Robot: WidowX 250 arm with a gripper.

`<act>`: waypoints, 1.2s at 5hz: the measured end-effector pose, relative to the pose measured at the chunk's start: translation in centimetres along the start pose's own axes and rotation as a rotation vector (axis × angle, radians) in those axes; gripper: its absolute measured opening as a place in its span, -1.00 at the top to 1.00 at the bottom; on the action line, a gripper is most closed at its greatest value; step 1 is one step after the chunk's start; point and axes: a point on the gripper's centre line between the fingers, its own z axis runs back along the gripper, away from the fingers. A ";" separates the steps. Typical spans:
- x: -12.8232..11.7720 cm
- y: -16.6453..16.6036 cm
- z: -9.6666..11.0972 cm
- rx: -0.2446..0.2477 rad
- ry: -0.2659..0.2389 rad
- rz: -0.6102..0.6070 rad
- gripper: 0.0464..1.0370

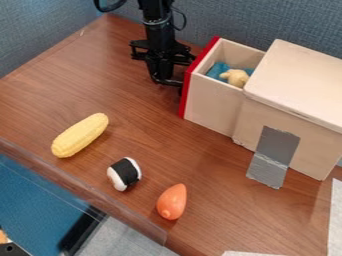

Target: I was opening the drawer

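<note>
"Where is your gripper?"

"My black gripper (pixel 168 81) hangs near the top centre of the camera view, just outside the drawer's red front (pixel 199 75). I can't tell whether its jaws are open, closed or gripping anything, nor whether they touch the front."

"And the drawer?"

"The drawer (pixel 212 106) lies immediately right of the gripper, partly out of its wooden cabinet (pixel 288 107). Its red front runs from upper right to lower left, crosswise to the slide. The slide itself points up and left, away from the cabinet, and the gripper is on that open side. Inside are a blue cloth (pixel 217 70) and a small tan toy (pixel 236 77)."

"So which way would you go?"

"I judge the opening mostly done. If I want more, I'd pull up and left along the slide, square to the front; if it's enough, I'd let go and back off that same way. A sideways drift could scrape the front or twist the drawer."
</note>
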 end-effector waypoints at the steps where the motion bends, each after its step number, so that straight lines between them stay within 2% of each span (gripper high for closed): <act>1: 0.2 0.4 0.3 0.003 -0.003 -0.001 0.82; 4: 0.6 1.7 1.0 0.005 -0.009 0.012 0.82; 5: 1.0 2.2 1.5 0.001 -0.025 0.039 0.72; 6: 1.7 3.4 2.5 0.025 -0.044 0.038 0.28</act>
